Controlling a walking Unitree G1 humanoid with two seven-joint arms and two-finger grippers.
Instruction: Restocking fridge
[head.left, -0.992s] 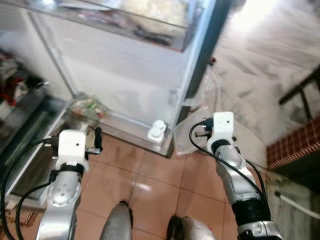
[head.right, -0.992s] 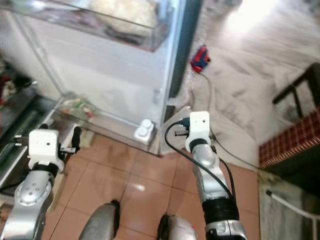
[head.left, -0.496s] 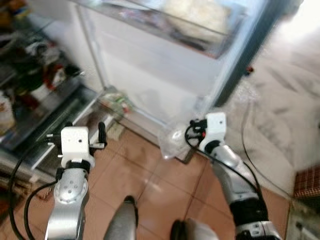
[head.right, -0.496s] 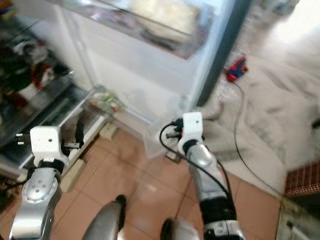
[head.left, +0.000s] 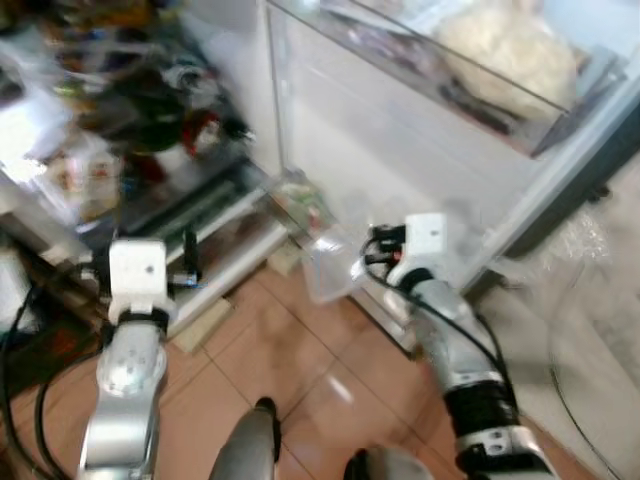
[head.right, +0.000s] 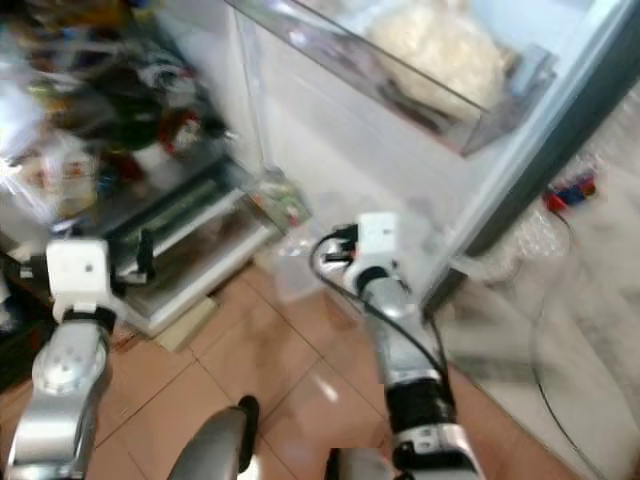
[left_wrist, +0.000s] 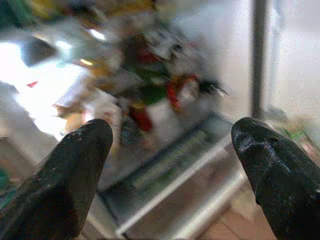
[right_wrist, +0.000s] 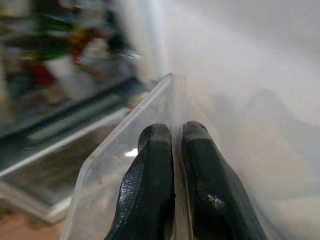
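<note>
Right gripper (right_wrist: 172, 165) pinching the wall of a clear bin (head.left: 325, 272) held low by the open fridge (head.left: 150, 150) door, left gripper (left_wrist: 170, 165) spread, empty, facing the shelves.

No readable text, labels, brands or numbers anywhere, fridge contents too blurred to read

Terracotta tile floor (head.left: 300, 370), sunlit.
</note>
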